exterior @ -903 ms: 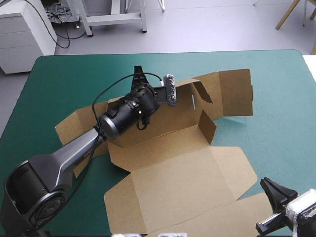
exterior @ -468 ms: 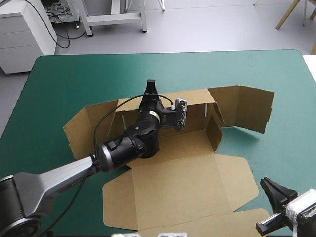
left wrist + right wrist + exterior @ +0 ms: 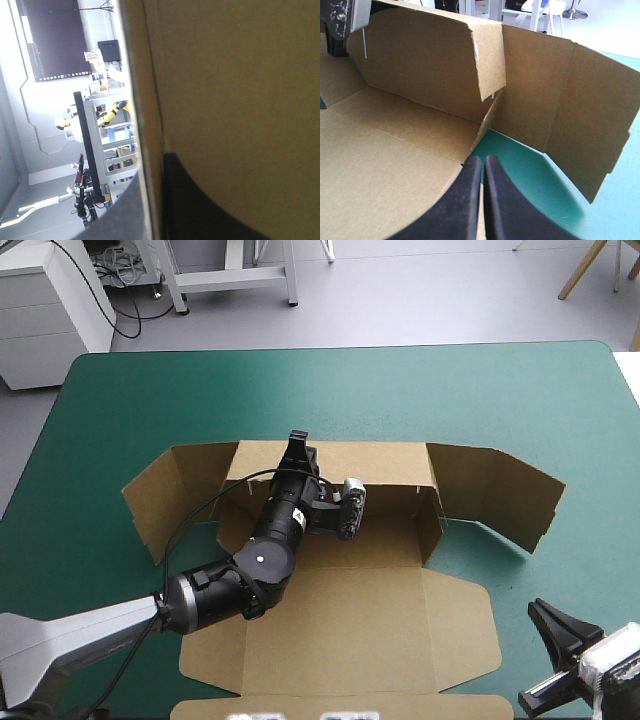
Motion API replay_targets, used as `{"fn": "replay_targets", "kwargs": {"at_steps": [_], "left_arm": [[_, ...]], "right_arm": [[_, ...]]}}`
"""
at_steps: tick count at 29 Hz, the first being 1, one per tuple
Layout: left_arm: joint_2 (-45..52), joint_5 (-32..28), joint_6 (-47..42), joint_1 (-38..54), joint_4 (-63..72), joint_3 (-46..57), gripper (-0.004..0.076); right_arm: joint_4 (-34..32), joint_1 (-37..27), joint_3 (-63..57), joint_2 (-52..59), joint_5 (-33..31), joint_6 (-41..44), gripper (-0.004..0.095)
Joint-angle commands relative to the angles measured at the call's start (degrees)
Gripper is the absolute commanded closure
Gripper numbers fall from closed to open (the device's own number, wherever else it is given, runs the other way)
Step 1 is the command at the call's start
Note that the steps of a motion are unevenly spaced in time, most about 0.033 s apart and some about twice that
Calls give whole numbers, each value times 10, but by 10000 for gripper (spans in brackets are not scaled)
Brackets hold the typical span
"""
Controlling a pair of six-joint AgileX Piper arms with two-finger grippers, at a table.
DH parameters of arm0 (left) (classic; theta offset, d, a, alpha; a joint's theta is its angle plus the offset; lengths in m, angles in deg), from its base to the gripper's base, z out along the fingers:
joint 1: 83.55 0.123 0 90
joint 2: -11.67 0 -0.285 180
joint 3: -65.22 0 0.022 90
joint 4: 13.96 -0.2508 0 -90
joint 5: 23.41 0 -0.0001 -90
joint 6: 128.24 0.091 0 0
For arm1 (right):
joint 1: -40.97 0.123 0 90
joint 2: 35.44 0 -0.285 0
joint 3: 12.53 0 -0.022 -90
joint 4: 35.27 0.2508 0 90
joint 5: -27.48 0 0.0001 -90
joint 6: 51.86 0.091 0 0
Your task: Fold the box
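my left gripper (image 3: 298, 448) pinches the box (image 3: 350, 610) by its crosswise back wall (image 3: 380, 462), while my right gripper (image 3: 481, 159), closed on nothing, sits nearest the right-hand flap (image 3: 500, 500)

The left arm (image 3: 230, 580) is a smooth grey link joined to rounded black wrist segments, tipped with black fin-shaped fingers (image 3: 297, 445).
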Motion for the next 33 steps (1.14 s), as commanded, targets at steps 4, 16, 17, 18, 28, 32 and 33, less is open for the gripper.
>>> {"fn": "replay_targets", "kwargs": {"at_steps": [4,16,17,18,28,32,33], "left_arm": [[26,16,-74,-6,-73,8,734],[26,22,-99,-6,-87,8,734],[26,22,-99,-6,-87,8,734],[26,23,-99,-6,-87,8,734],[26,26,-100,-6,-87,8,734],[26,26,-100,-6,-87,8,734],[26,26,-100,-6,-87,8,734]], "right_arm": [[1,-3,12,-11,46,-8,789],[-20,-3,12,-16,44,27,121],[-27,-3,13,-23,43,35,121],[-32,-3,16,-31,43,44,121],[-83,-3,146,-241,65,144,121],[-96,-3,250,-360,70,161,121],[-101,-3,267,-385,68,167,121]]}}
